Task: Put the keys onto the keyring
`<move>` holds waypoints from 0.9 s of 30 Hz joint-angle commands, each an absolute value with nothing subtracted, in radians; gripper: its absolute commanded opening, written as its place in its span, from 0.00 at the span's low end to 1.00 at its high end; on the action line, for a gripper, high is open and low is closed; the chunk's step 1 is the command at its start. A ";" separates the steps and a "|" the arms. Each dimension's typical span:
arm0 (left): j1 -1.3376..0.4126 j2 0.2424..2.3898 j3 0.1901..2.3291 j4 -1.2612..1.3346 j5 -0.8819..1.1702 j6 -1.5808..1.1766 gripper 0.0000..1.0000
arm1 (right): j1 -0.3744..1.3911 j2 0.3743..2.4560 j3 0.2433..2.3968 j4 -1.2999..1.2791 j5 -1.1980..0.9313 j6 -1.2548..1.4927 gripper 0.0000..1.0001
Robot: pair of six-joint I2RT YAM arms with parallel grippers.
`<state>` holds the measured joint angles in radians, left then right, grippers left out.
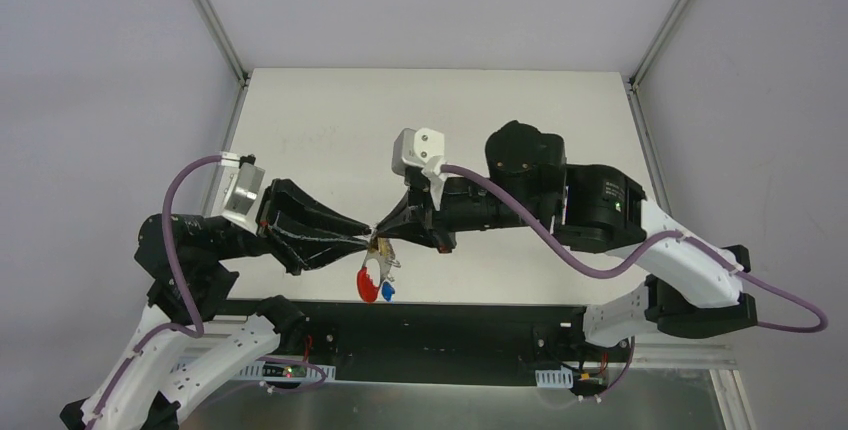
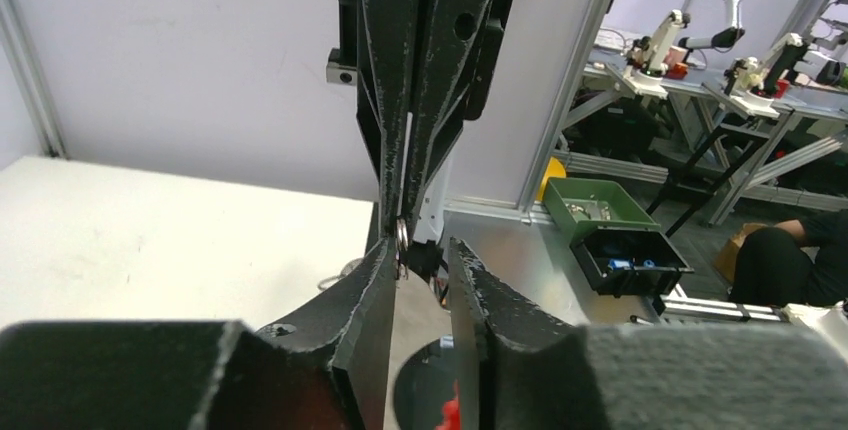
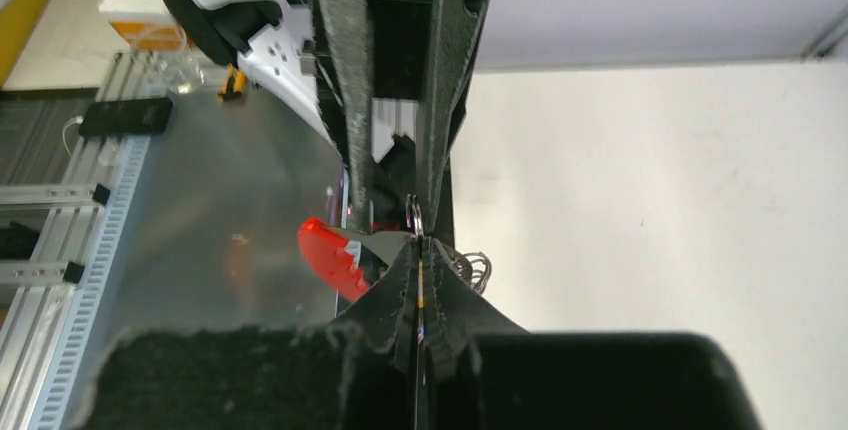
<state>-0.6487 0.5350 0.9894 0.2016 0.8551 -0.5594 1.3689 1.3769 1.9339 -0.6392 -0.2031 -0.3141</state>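
Above the white table's [image 1: 330, 120] near edge we are meeting tip to tip: right pincer [image 3: 418, 245] pressing together on the key [image 3: 420, 290], left pincer [image 2: 422, 248] slightly spread, keyring [image 1: 369, 285] dangling beneath

You see only a thin yellow sliver of the key [image 3: 420, 292]; the pressed-together fingers of your right claw [image 3: 418, 245] hide the rest. From above, the ring of the keyring [image 1: 381, 256] is too small to make out. The left wrist view's bottom edge cuts off the red strap [image 2: 451, 416].
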 commanded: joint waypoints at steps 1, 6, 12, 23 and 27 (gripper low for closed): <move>-0.655 0.482 1.039 0.015 0.818 -0.443 0.27 | 1.353 1.440 2.082 -0.947 -0.169 -0.284 0.00; -0.655 0.432 1.058 -0.101 0.727 -0.370 0.37 | 1.338 1.466 2.104 -1.056 -0.198 -0.261 0.00; -0.655 0.411 1.052 -0.156 0.660 -0.327 0.41 | 1.281 1.468 2.084 -1.124 -0.248 -0.218 0.00; -0.655 0.415 1.025 -0.191 0.640 -0.299 0.42 | 1.152 1.500 2.033 -1.211 -0.252 -0.178 0.00; -0.655 0.421 1.026 -0.218 0.632 -0.273 0.42 | 1.117 1.552 2.032 -1.242 -0.160 -0.182 0.00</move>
